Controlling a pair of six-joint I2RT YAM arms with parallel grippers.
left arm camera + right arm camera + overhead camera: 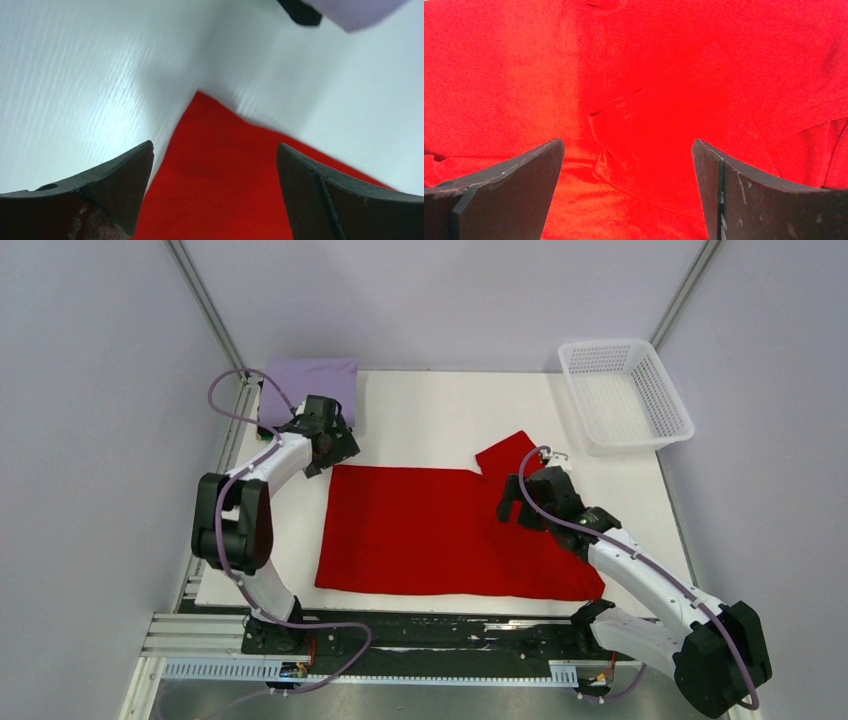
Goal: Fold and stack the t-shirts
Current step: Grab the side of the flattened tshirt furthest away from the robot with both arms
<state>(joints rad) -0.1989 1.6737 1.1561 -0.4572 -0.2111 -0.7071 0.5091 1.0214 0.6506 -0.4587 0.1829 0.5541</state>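
White tabletop (440, 420) is carrying the red t-shirt (420, 530) spread flat at its centre, partly folded, while I am holding my left claw (332, 453) released over its 10 o'clock corner and my right claw (518, 503) released near 2 o'clock, the lavender t-shirt (315, 380) already lying folded at 11 o'clock.

Plain pale grey walls (450, 290) fill the top and both sides of the frame. A white table (430, 415) sits at centre under soft, even light. Metal posts (205, 300) slant in the upper corners.
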